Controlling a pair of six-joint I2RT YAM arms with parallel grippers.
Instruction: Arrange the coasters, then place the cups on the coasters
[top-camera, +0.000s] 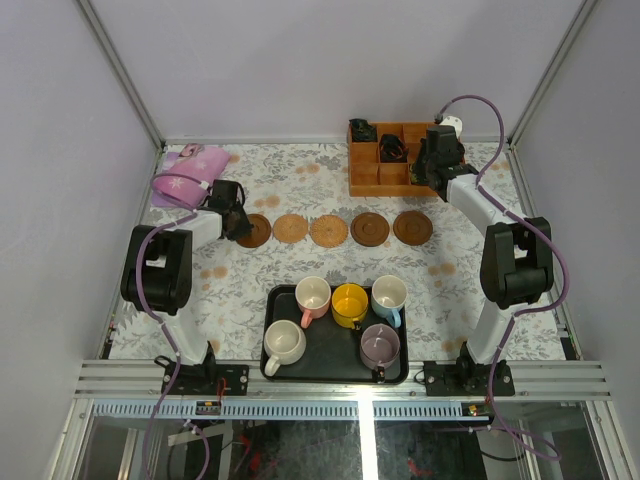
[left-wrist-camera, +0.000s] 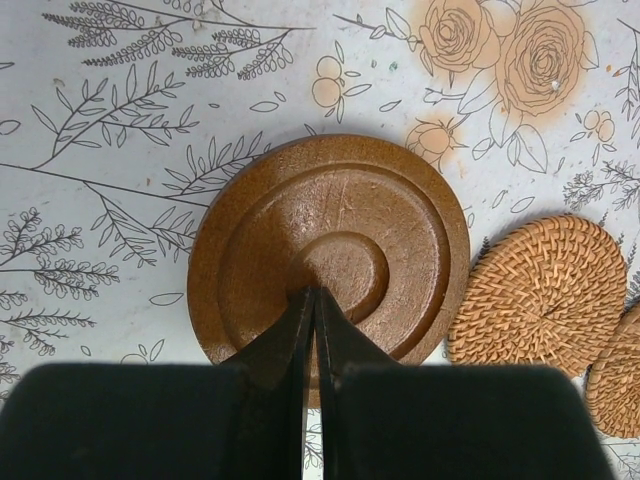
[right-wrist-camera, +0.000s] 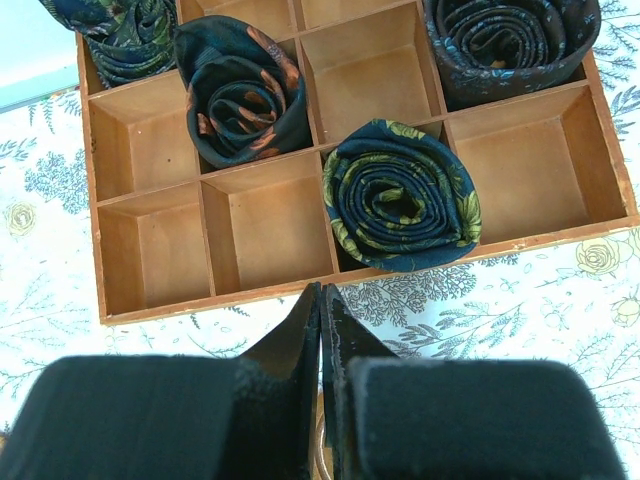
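Above the leftmost coaster (left-wrist-camera: 330, 250), lying flat in a left-to-right row, the left hand (left-wrist-camera: 315, 300) hung fully closed and empty, the right hand (right-wrist-camera: 320, 295) likewise closed by the wooden box (right-wrist-camera: 270, 225).

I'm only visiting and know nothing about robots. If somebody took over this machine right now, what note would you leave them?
Left gripper: shut, empty, tips over the leftmost coaster.
Right gripper: shut, empty, above the wooden box.
Coasters: all five lie in a row beyond the black tray.
Cups: all five sit in that tray, none on a coaster.
Done: coasters look arranged. Left: move each cup onto a coaster.
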